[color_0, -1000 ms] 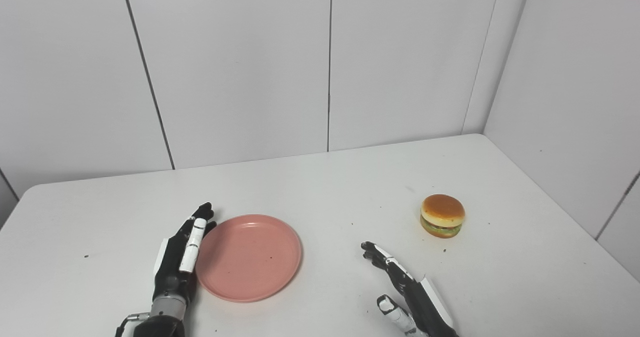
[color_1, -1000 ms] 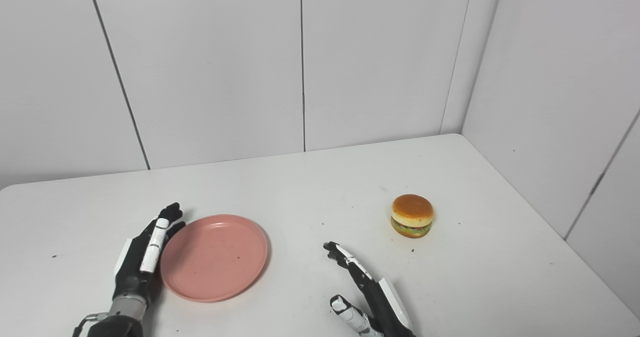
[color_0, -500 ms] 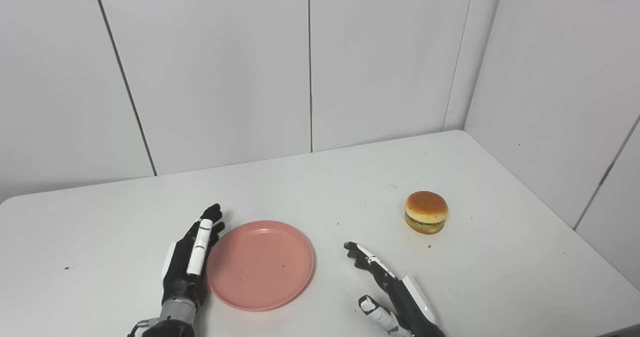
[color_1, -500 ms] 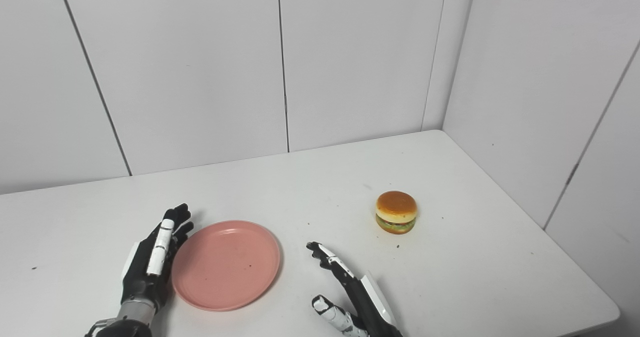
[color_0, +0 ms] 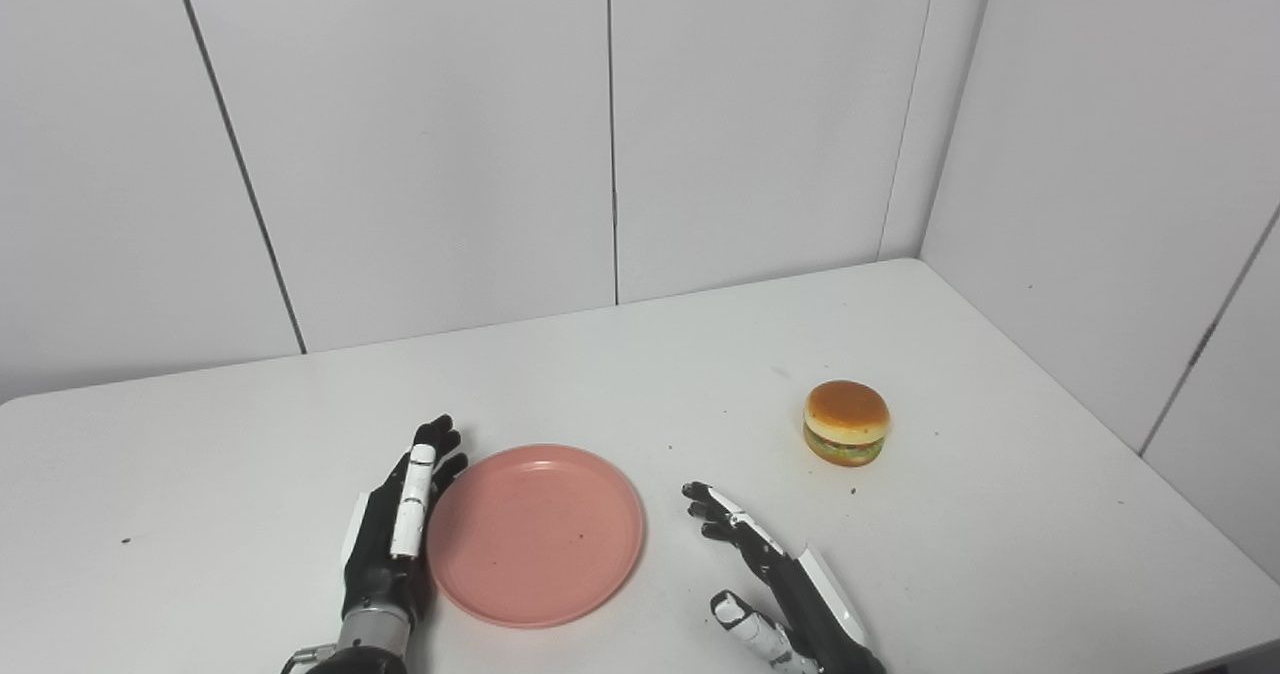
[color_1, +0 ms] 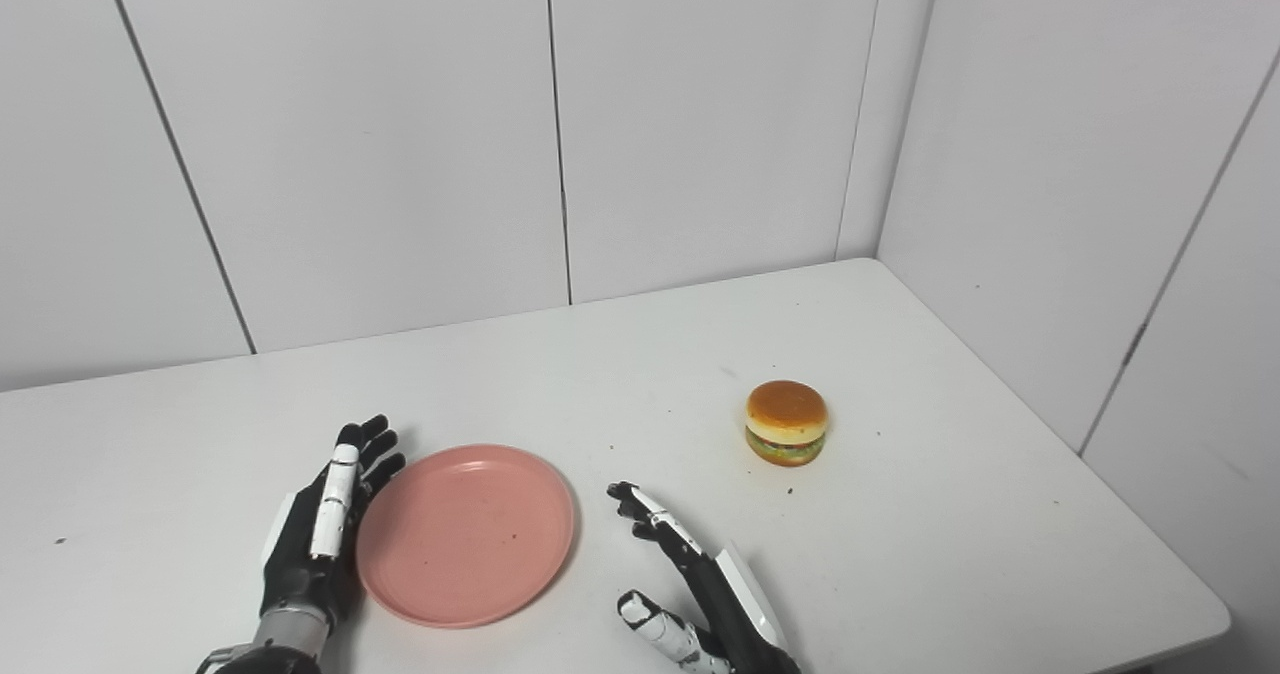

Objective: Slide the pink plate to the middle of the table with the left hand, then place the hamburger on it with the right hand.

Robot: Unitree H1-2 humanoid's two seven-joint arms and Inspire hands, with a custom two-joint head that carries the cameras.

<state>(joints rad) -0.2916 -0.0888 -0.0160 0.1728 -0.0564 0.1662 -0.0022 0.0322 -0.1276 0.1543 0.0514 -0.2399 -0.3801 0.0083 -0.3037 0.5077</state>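
Two hands open, holding nothing. Left hand (color_0: 395, 534) flat against left rim of pink plate (color_0: 536, 534); looks light, slick, I'd push at rim. Hamburger (color_0: 846, 437) right on worktop (color_0: 900, 574), well apart; I'd grip sides with right hand (color_0: 775, 584).

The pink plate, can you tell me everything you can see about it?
The pink plate is round, shallow and salmon pink, with a low raised rim; it looks like smooth plastic. It lies flat on the white table, near the front edge. Nothing sits on it except a few tiny dark specks. The left hand, open with fingers straight, stands right against its left rim. The right hand is open and apart from it. The hamburger sits far off to the right.
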